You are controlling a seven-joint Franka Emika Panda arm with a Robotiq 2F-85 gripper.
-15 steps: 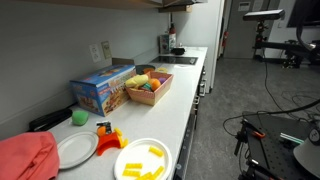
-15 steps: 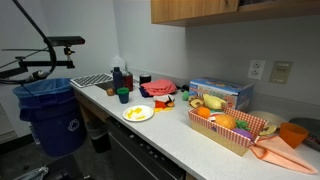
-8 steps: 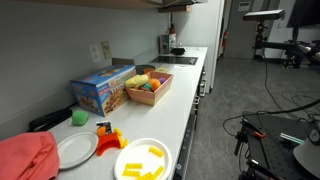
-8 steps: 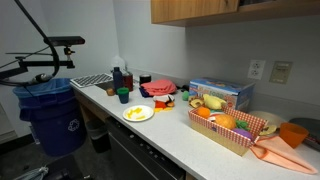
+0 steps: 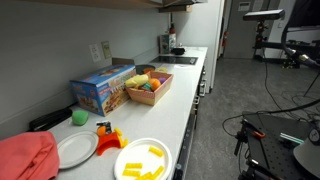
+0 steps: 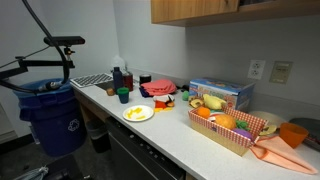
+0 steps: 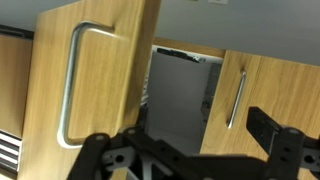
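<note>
**Open gripper facing a wooden cabinet door that stands ajar**

In the wrist view a wooden cabinet door [image 7: 100,70] fills the left of the picture. It is swung out and tilted, with a long metal bar handle [image 7: 68,85] running upright near its left side. The gripper [image 7: 195,160] sits at the bottom edge, its two black fingers [image 7: 285,145] spread wide with nothing between them. It is clear of the door and points at the dark opening [image 7: 180,95] beside it.

The likely risk is a knock: the door's edge hangs just above one finger, so a careless advance could strike it. The handle also lies well off to one side, so closing here would catch only air.

A second door [image 7: 270,95], shut, with its own handle [image 7: 235,98], bounds the opening on the other side. In both exterior views a long counter [image 5: 190,100] carries a basket of toy food [image 5: 148,88], a blue box [image 5: 102,90] and a plate of yellow pieces [image 5: 143,160]. A blue bin [image 6: 48,115] stands at its end.
</note>
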